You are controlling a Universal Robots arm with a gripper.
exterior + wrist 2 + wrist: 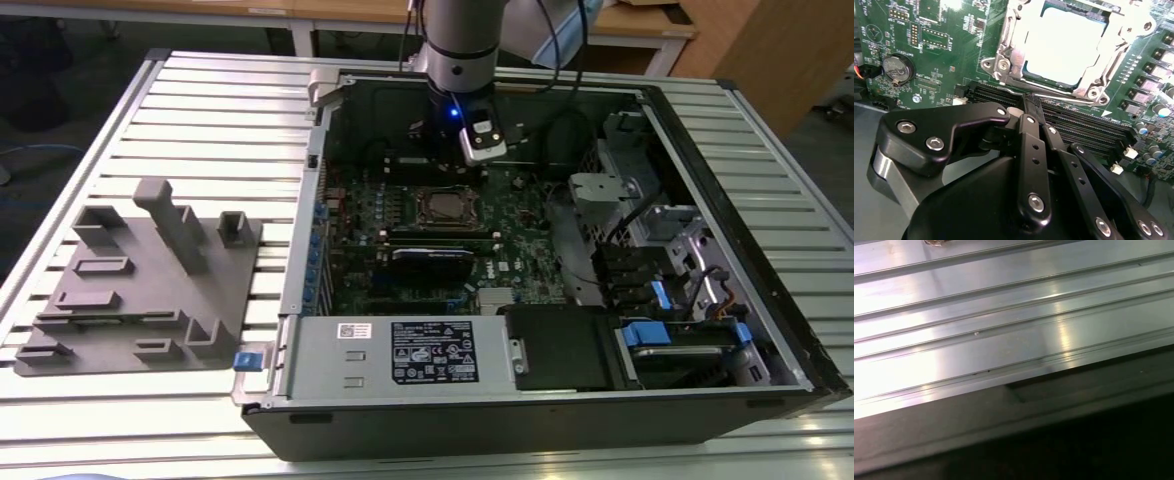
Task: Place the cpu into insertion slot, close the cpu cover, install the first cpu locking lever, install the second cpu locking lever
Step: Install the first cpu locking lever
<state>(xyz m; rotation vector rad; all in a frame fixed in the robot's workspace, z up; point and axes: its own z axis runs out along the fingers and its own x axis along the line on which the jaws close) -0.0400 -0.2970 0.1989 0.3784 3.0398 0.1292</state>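
Exterior view: poised with the gripper [467,165] inside the open computer case [534,425], just behind the insertion slot [447,207].

Second wrist view: holding fingers [1032,106] pressed together, gripping nothing, above the memory slots [1089,125]; just beyond the fingertips, facing the cpu cover [1004,62] lying down around the seated cpu [1064,45].

First wrist view: looking onto the ribbed aluminium table [1004,315] and a dark case edge [1079,390].

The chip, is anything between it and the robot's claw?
Just a metal edge. In the second wrist view the chip lies under the silvery frame, its top bare through the cut-out. The claw sits beside it by the black memory slots, with the frame's near edge between them.
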